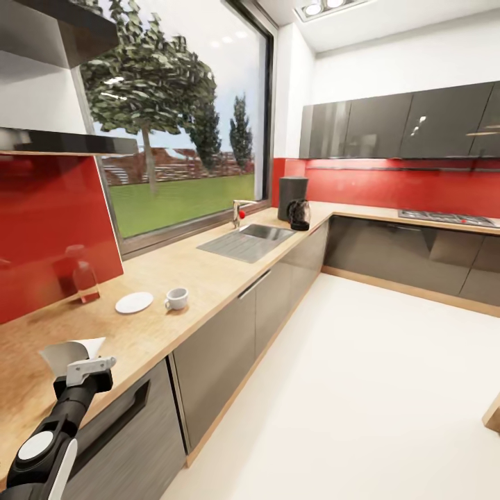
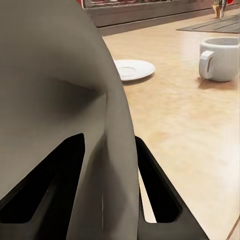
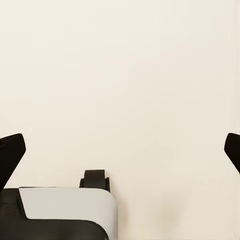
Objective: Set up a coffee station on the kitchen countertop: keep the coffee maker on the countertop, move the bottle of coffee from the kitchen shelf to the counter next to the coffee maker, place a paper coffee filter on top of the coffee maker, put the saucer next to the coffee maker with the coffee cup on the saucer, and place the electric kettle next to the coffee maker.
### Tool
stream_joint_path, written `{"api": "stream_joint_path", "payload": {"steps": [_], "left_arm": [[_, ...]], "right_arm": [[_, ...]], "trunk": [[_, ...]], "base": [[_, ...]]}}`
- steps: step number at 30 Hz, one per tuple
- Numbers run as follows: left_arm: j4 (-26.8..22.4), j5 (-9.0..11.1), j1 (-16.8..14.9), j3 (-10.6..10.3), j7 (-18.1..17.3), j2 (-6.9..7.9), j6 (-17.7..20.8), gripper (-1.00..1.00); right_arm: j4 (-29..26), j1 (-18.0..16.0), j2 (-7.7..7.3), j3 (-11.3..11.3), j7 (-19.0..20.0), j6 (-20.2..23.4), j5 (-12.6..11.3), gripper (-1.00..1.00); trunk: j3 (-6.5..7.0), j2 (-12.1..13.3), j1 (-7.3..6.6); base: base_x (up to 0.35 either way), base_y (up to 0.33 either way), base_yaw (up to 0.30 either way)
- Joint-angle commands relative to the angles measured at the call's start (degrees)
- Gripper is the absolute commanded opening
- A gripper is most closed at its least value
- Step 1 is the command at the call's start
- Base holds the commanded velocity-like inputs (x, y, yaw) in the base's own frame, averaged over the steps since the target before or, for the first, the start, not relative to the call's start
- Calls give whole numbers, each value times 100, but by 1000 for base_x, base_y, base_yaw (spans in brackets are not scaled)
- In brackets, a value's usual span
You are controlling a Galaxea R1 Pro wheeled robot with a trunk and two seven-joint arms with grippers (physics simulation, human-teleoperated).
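The left gripper (image 1: 78,362) is closed on the paper coffee filter (image 1: 69,351), a pale off-white cone that it holds just above the near end of the kitchen countertop (image 1: 201,267); in the left wrist view the filter (image 2: 55,100) bulges large between the dark fingers (image 2: 160,185). Taking the sink (image 1: 248,239) as the landmark, the saucer (image 1: 134,302) and the coffee cup (image 1: 176,298) sit on the worktop well on the near side of it, side by side but apart, the cup upright on the bare wood and not on the saucer. The left wrist view shows the same pair, saucer (image 2: 132,69) and cup (image 2: 220,58), ahead of the filter. Beyond the sink, in the far corner of the countertop, the coffee maker (image 1: 292,197) stands against the red backsplash (image 1: 48,229), with the electric kettle (image 1: 299,214) right beside it, in front. A tap (image 1: 238,212) rises at the window side of the sink. The right gripper (image 3: 120,150) is spread wide with nothing between its tips, over pale floor (image 3: 120,75).
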Motion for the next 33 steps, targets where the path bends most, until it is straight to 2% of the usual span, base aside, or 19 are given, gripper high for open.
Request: {"api": "stream_joint_path", "payload": {"steps": [1,9,33], "left_arm": [[-8,-9,-3,2,-8,0,32,-100],[-24,-1,-3,11,-8,0,23,-100],[-32,8,-3,11,-8,0,23,-100]], "right_arm": [[5,-4,1,0,-4,-19,7,100],[5,-4,21,-9,-13,-22,4,100],[5,-4,22,-9,-13,-22,1,100]], "trunk": [[12,37,-22],[12,37,-22],[12,37,-22]], "base": [[0,0,0],[0,0,-23],[0,0,-247]]}}
